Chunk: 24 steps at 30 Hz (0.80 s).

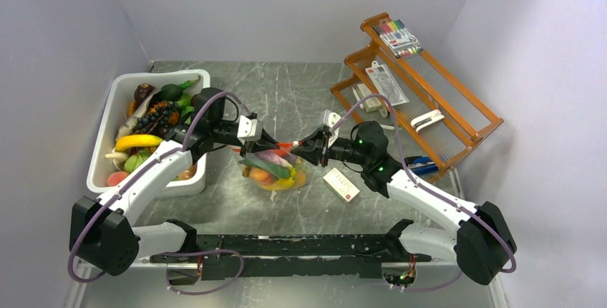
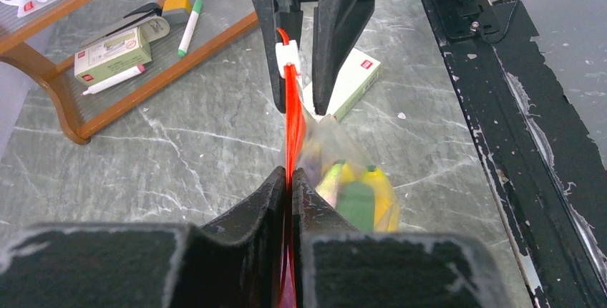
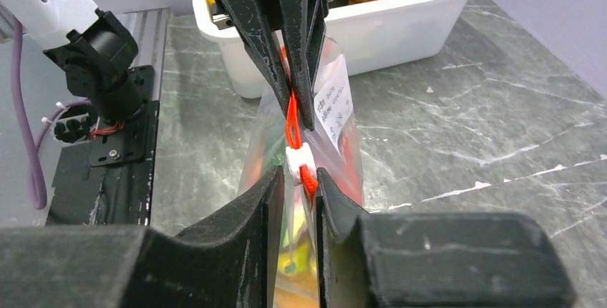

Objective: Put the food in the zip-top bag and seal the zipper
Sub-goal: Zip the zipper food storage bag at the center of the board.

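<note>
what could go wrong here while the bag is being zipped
1. The right gripper sits loosely around the white slider; it may slip off and leave the zipper partly open.
2. Only the left gripper pinches the zipper firmly, and the filled bag sags below it; a hard pull could tug it free.

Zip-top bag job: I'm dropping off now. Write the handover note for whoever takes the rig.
Left pincer: shut on the zipper, holding the mouth of the zip-top bag up between the arms.
Right pincer: open, jaws astride the white slider, not clamped.
Done: several pieces of food are bagged.
Left: other food lies in the white tub. Seal unconfirmed; probably grip the slider and run it along.
</note>
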Each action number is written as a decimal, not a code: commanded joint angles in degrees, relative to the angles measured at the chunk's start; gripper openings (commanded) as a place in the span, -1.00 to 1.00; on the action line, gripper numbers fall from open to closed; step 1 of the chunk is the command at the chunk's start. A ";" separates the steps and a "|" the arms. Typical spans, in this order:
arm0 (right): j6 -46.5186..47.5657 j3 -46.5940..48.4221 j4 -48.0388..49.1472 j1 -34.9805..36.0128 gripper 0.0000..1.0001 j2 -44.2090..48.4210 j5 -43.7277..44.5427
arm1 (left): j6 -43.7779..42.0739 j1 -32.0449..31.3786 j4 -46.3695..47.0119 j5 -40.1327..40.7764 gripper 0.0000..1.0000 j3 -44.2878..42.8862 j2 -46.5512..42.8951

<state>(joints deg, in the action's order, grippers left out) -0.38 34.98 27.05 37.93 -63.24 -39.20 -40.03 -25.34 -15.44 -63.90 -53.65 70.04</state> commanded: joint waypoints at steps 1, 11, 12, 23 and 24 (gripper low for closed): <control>0.00 -0.71 4.04 -0.23 -0.57 -0.53 -1.23 | 1.08 -0.12 5.61 -3.14 -0.86 1.50 -2.34; -1.64 -3.13 6.41 -0.48 -0.61 -0.31 -1.74 | 2.18 -0.15 7.47 -2.64 -0.86 2.28 -3.30; -1.78 -3.45 6.93 -0.52 -0.75 -0.04 -1.58 | 2.30 -0.13 7.69 -2.49 -0.86 2.49 -3.40; 0.43 -1.90 5.14 -0.61 -1.00 0.59 -6.13 | 11.69 -0.66 8.60 -3.65 -0.02 -2.33 -3.97; 0.39 -1.81 5.58 -0.60 -1.00 0.35 -6.53 | 11.91 -1.10 8.64 -2.81 0.06 -2.48 -4.37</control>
<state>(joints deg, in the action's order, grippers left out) -1.08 31.81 31.44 37.56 -63.35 -42.83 -31.66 -25.39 -9.58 -64.79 -52.86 67.70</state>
